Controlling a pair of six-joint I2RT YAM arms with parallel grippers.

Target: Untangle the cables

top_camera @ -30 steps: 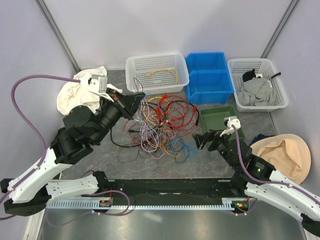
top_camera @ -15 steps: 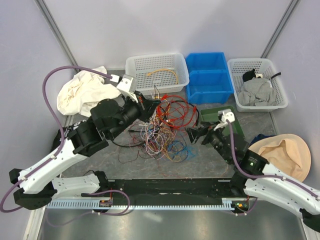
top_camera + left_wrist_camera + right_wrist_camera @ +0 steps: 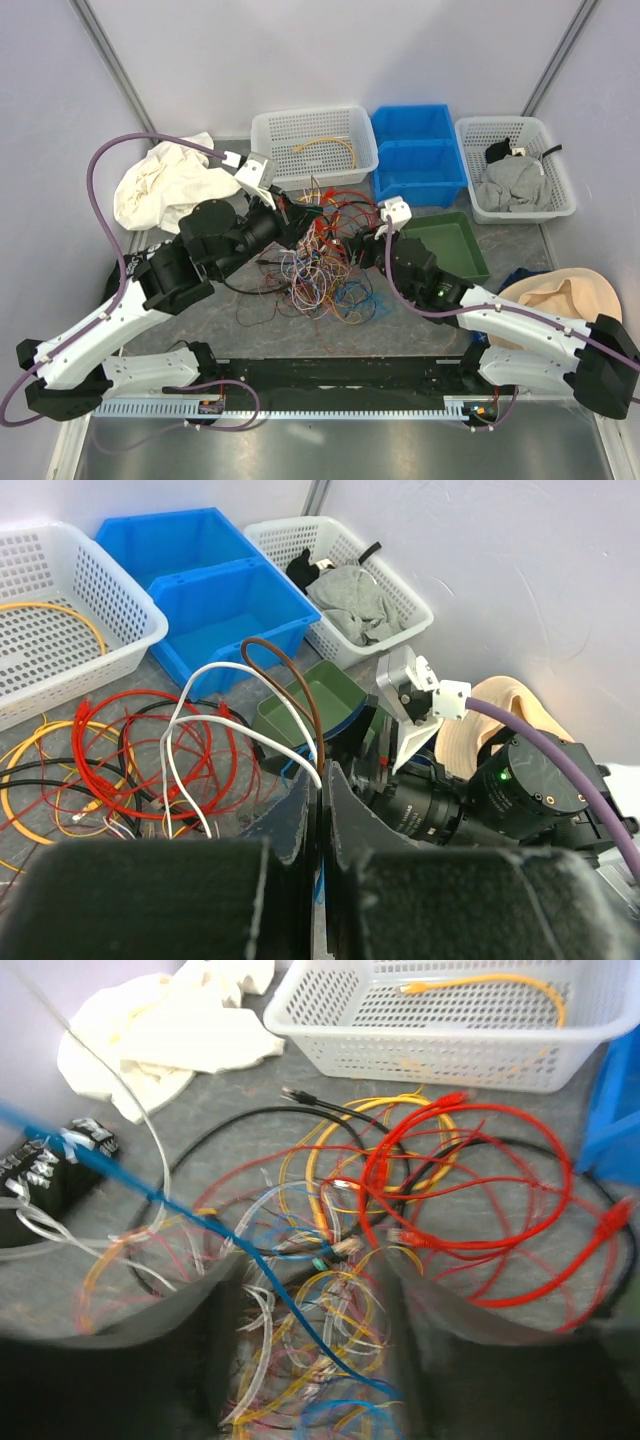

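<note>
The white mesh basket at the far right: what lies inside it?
The white mesh basket holds a crumpled grey cloth and a black item at its back-left corner. The cloth covers much of the basket floor; anything beneath it cannot be seen.

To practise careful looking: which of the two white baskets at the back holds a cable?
The left white basket, beside the blue bins: a yellow cable lies in it. The right white basket holds grey cloth instead.

Right arm (image 3: pixel 470 300) swung left from green tray (image 3: pixel 455 262), fingers (image 3: pixel 195 1345) now over cables (image 3: pixel 322 262); left arm (image 3: pixel 190 255) moved right toward them.
</note>
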